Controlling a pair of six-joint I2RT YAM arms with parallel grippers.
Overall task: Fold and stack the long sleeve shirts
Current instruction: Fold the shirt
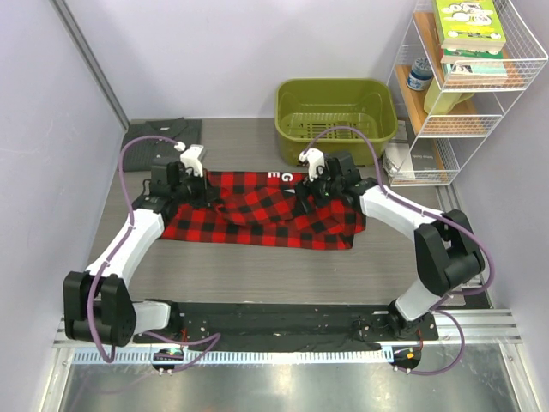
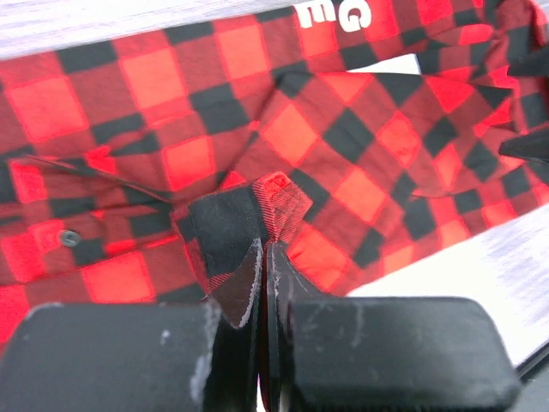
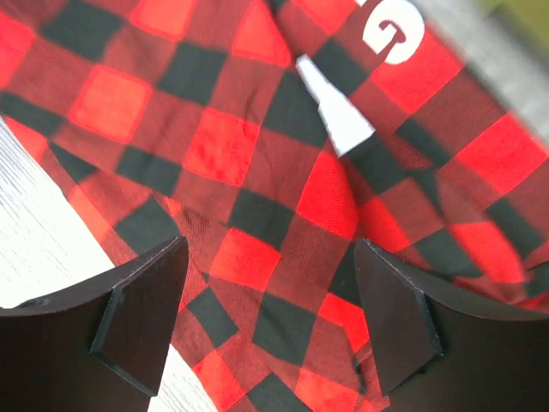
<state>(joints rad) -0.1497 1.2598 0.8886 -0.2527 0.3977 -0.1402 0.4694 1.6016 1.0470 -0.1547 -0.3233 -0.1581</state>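
The red-and-black plaid shirt (image 1: 266, 213) lies spread and rumpled across the middle of the table. My left gripper (image 1: 199, 184) is at its left end. In the left wrist view that gripper (image 2: 264, 251) is shut on a raised fold of the plaid cloth (image 2: 283, 202). My right gripper (image 1: 307, 197) hovers over the shirt's right part. In the right wrist view it (image 3: 270, 287) stands open above the plaid fabric (image 3: 249, 163), with nothing between its fingers. A white neck label (image 3: 336, 112) shows just beyond them. The dark grey shirt (image 1: 161, 133) lies folded at the back left corner.
A green plastic basket (image 1: 336, 107) stands at the back, right of centre. A white wire shelf (image 1: 467, 77) with books and a jar stands at the back right. A booklet (image 1: 403, 159) lies in its bottom tier. Walls close in on both sides.
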